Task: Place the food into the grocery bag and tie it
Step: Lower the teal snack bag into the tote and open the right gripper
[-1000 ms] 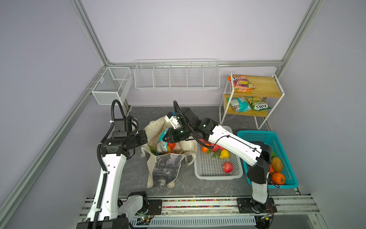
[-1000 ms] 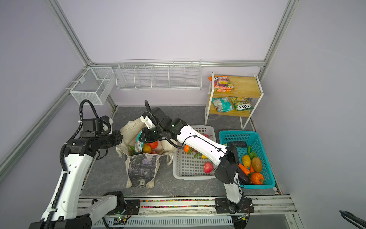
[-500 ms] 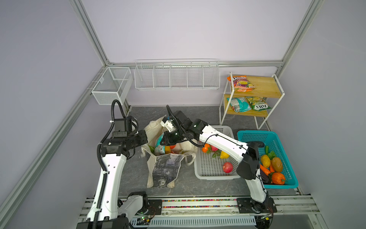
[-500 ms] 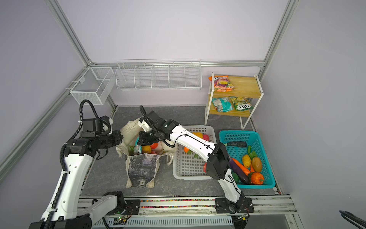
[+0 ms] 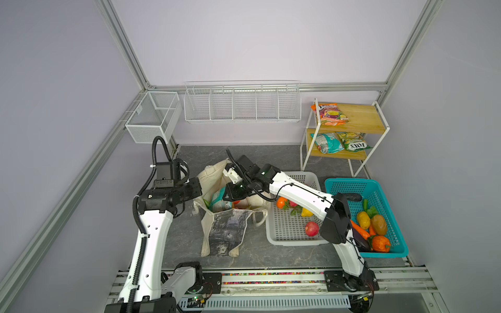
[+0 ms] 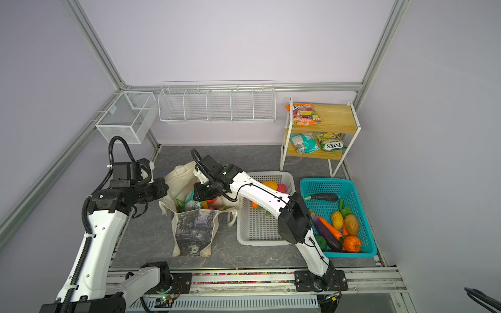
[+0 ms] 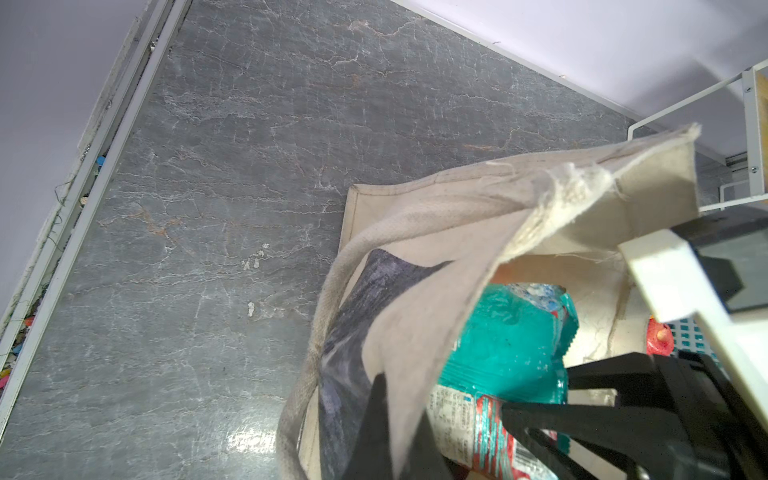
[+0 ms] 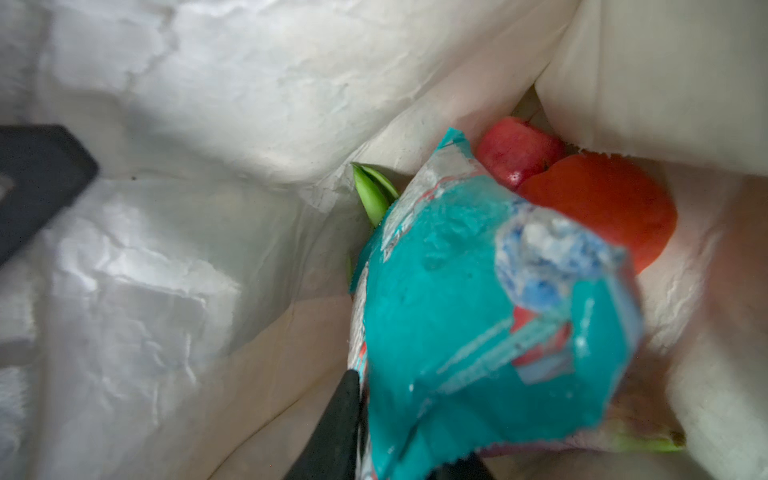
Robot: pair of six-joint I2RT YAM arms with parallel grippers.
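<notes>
The bag (image 5: 225,230) (image 6: 195,230) lies on the tabletop (image 5: 271,155) with its mouth open, just beside the white basket (image 5: 287,235). The left gripper (image 5: 200,187) is at the mouth's left rim. In the left wrist view its fingers (image 7: 372,424) are pinched together on a fold of the rim cloth, which covers part of them.

The right gripper (image 5: 228,197) reaches into the mouth. In both top views its near finger shows in front of the packet (image 5: 219,199) (image 6: 191,202). The packet (image 8: 478,316) stands on end inside the bag and is blurred in the right wrist view. One finger (image 8: 336,424) shows at its edge and the other is cut off by the frame, so it is unclear whether they grip it or stand apart.

Behind the packet an apple (image 8: 515,149), an orange (image 8: 602,208) and a green tip (image 8: 374,191) peep out. Most of the rest of the contents is covered. The right arm crosses the white basket and hides part of it.
</notes>
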